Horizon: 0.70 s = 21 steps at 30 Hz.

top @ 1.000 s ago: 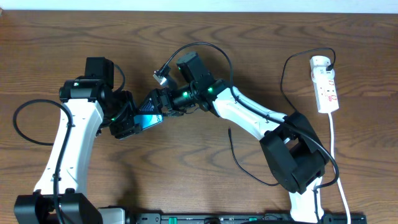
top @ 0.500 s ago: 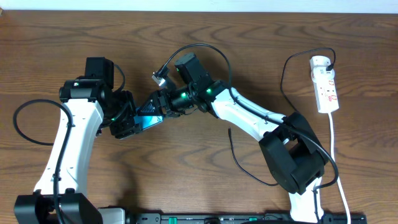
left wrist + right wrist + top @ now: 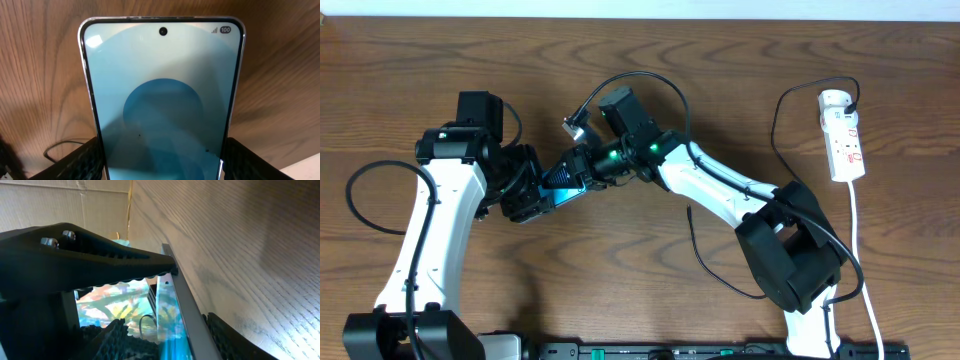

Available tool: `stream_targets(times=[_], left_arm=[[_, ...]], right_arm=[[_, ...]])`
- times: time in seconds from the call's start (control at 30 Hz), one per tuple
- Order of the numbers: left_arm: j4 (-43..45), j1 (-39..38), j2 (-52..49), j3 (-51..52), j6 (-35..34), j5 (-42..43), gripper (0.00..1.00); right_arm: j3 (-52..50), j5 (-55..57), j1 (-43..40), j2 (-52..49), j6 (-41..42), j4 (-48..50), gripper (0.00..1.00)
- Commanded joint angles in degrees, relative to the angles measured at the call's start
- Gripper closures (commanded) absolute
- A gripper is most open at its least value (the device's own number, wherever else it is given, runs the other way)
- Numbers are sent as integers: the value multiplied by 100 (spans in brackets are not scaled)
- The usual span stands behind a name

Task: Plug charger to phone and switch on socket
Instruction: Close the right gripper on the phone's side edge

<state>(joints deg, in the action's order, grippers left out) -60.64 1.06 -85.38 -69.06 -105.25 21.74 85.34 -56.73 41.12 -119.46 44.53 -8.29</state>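
The phone (image 3: 562, 178), its screen bright blue, is held off the table at the centre left. My left gripper (image 3: 532, 196) is shut on its long edges. In the left wrist view the phone (image 3: 162, 75) stands between both pads (image 3: 75, 160). My right gripper (image 3: 580, 170) reaches the phone's other end. Its jaws straddle the phone's edge (image 3: 177, 297), with a gap on the screen side. The socket (image 3: 843, 135) lies at the far right. The charger (image 3: 777, 125), a thin black cable, runs from it under my right arm. Its loose stretch (image 3: 705, 265) lies on the table.
The socket's white cord (image 3: 860, 250) trails toward the front edge at the right. My right arm's base (image 3: 753, 351) sits at the front right, my left arm (image 3: 430, 230) at the left. In the right wrist view the left gripper's finger (image 3: 100, 255) crosses the upper left.
My right gripper's jaws have narrowed around the phone's end and the arm has barely moved. The left gripper and the phone have stayed put.
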Motion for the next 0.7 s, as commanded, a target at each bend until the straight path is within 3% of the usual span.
stream_targets(times=[0.0, 0.67], left_arm=[[-20, -13, -35, -37, -96, 127, 93], [-15, -13, -35, -37, -94, 160, 93]], right_arm=[[92, -15, 59, 28, -39, -4, 51], [92, -66, 61, 28, -42, -26, 59]])
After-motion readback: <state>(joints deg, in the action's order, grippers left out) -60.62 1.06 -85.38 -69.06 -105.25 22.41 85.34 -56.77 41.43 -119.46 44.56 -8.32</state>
